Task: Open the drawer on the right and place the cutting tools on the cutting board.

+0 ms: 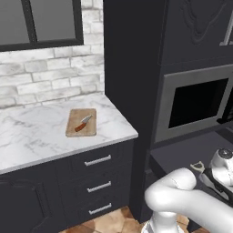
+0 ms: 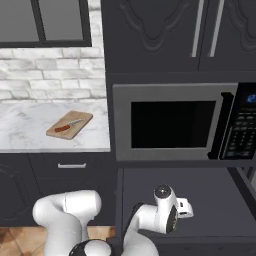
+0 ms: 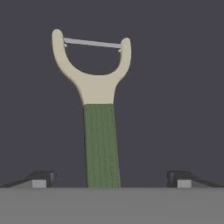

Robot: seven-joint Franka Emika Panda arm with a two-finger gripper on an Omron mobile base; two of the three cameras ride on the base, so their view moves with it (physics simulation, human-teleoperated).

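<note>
Hand view: claw (image 3: 109,179) spread wide, tips low at left and right edges of frame, green peeler (image 3: 101,131) handle running up the centre between them, touching neither. Y-head up top, blade bar across. Dark drawer (image 3: 175,87) floor all around.

Left base view: knife (image 1: 83,123) already lying on cutting board (image 1: 81,122), mid-left of frame, on the marble surface (image 1: 36,132). Peeler head just visible at lower right beside the wrist, inside the pulled-out drawer below the microwave (image 1: 195,102).

Right base view: hand low in centre-bottom, down over the open drawer.

Risks, judged from here:
- Handle slim and flat on drawer floor; tips closing too high likely to skim over it or pinch only the top edge. Slip on lift.
- Grasp far back on the handle, head-heavy end forward; possible swing or droop in transit.
- Descent too deep: tips jammed on drawer floor.
- Lift path close under the microwave; possible knock on the way out.
- Board small, knife already on it; careless drop could land on the knife or off the edge.
</note>
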